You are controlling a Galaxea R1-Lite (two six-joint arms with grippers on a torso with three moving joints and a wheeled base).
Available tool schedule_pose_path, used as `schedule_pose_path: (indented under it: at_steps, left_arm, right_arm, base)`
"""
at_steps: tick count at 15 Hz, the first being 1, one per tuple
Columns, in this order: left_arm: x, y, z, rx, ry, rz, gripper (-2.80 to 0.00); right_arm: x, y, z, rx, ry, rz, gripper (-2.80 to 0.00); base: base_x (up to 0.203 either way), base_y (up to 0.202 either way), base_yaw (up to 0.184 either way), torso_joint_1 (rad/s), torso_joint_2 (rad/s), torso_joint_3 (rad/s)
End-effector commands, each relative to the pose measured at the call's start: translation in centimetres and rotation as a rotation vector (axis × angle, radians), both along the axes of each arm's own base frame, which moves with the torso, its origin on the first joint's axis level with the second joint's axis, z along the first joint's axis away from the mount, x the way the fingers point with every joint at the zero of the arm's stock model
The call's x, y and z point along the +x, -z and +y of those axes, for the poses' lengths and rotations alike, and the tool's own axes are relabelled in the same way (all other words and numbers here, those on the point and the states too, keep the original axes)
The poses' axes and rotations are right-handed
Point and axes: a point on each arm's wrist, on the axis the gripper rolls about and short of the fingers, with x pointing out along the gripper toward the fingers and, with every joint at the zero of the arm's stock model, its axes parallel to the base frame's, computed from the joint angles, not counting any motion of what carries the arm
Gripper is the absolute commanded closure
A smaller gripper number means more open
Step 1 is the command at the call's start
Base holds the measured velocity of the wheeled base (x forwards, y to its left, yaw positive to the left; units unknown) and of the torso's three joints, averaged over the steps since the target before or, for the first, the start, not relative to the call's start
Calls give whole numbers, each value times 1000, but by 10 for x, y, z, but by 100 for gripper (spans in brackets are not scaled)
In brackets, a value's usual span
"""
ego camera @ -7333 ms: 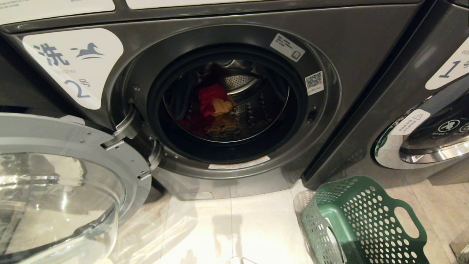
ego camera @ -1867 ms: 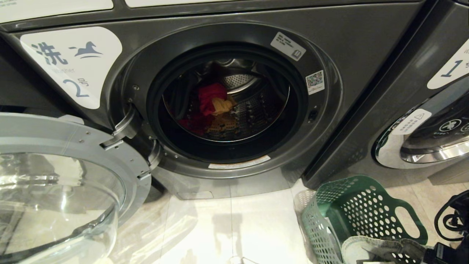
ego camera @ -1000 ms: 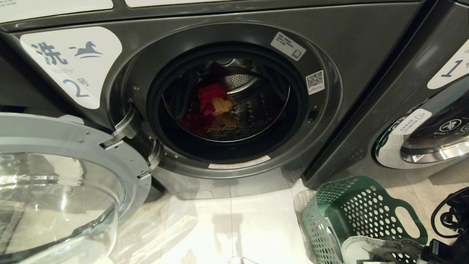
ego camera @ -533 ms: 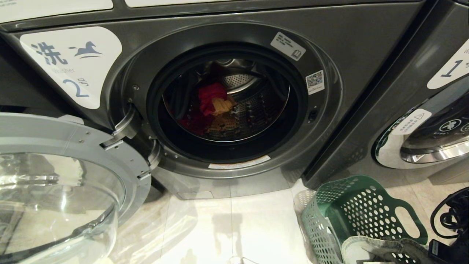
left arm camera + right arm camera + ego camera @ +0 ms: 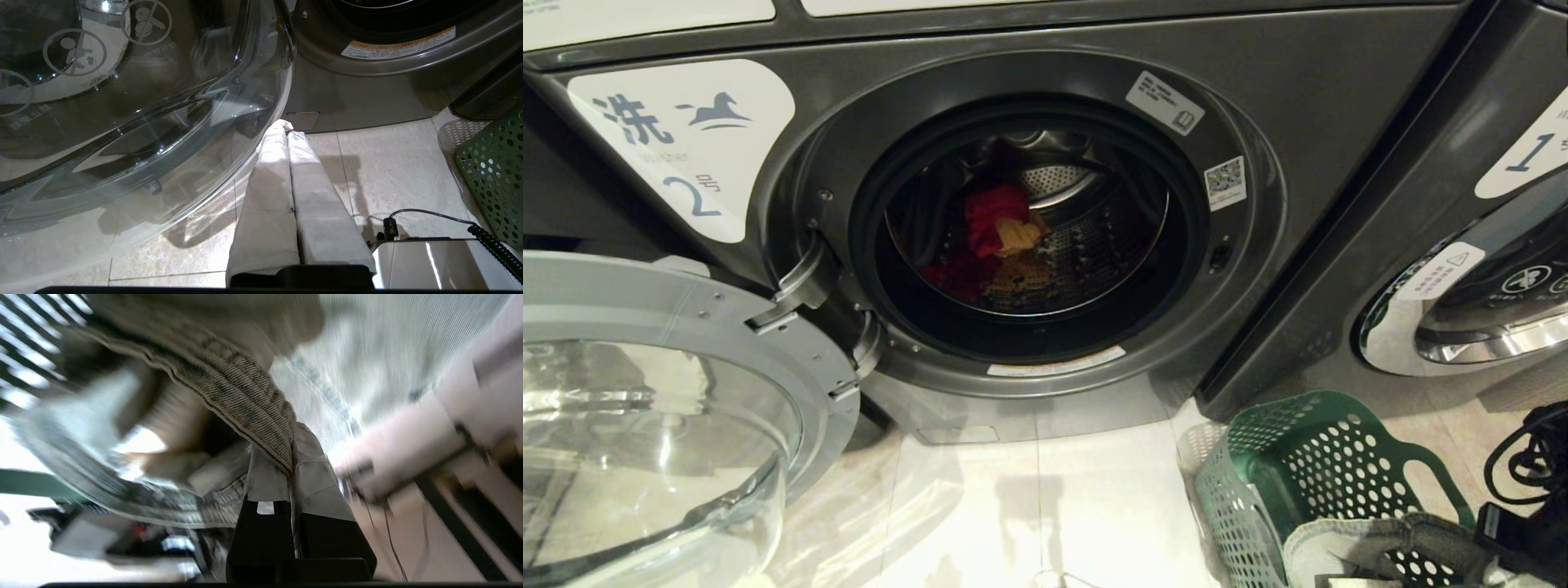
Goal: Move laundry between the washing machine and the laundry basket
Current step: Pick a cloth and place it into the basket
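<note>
Now the right claw (image 5: 292, 473) pinches a pale ribbed cloth garment (image 5: 1388, 543) at the small green perforated plastic basket (image 5: 1307, 465); next, I judge, it lifts toward the dark grey front-loading washer (image 5: 1029, 229). Left claw (image 5: 286, 130) closed, parked.

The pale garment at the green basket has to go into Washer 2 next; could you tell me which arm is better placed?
Right. The right gripper is shut on the pale garment at the laundry basket. The left gripper is shut and empty, low beside the open door.

Glossy pale tiled floor (image 5: 1045, 498), neighbouring grey machine (image 5: 1462, 269) at right.
</note>
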Motion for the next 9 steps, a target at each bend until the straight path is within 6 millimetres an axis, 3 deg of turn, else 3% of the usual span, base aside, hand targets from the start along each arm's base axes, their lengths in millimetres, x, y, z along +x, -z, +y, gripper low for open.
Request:
schedule_pose_path:
  at_steps: [1, 4, 9]
  left_arm:
    - [0, 0, 0, 0, 0, 1, 0]
    - [0, 0, 0, 0, 0, 1, 0]
    - [0, 0, 0, 0, 0, 1, 0]
  right_arm:
    - [6, -15, 1, -39, -14, -81, 0]
    - [13, -34, 7, -46, -49, -180, 0]
    - [18, -44, 21, 5, -120, -272, 0]
  base:
    - [0, 0, 0, 0, 0, 0]
    - [0, 0, 0, 0, 0, 0]
    - [0, 0, 0, 0, 0, 0]
